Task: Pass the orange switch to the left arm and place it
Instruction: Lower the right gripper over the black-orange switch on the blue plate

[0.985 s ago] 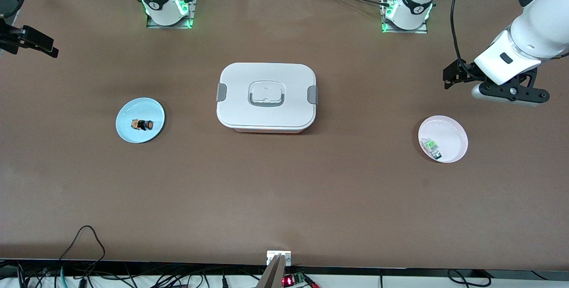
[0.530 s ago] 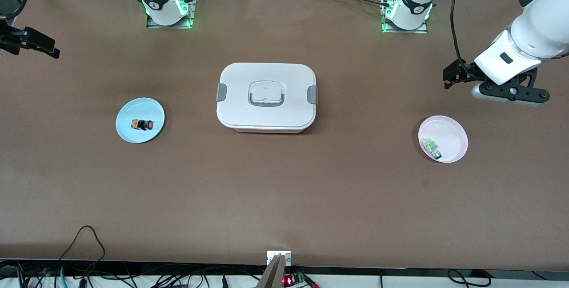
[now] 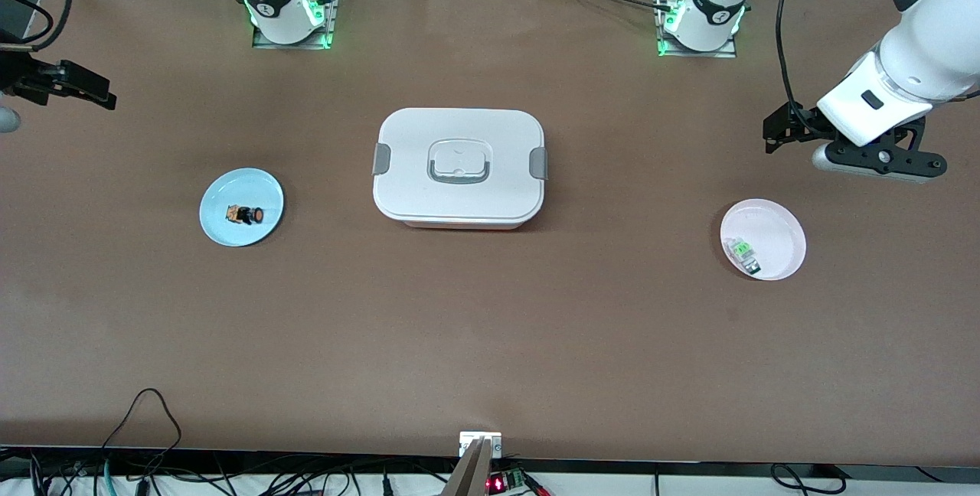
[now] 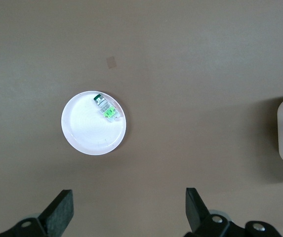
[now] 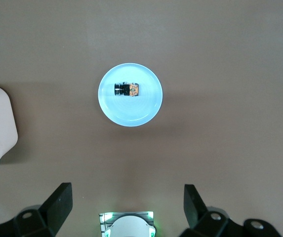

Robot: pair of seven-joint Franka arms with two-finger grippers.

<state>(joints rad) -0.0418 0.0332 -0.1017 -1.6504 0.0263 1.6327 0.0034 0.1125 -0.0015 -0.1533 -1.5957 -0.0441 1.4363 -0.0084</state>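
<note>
The orange switch (image 3: pixel 245 214) lies on its side in the blue plate (image 3: pixel 217 205), toward the right arm's end of the tabletop (image 3: pixel 490 343), well apart from the white box (image 3: pixel 459 167) in the middle. The right claw (image 5: pixel 126 210) hangs high over the tabletop near that plate, wide open and empty. The left claw (image 4: pixel 129 210) waits, also wide open and empty, above the tabletop near the pink plate (image 3: pixel 781 228) with the green-and-clear component (image 3: pixel 743 253). I think the right claw should go down straight above the switch, close across its black body, then lift high enough to pass the box.
</note>
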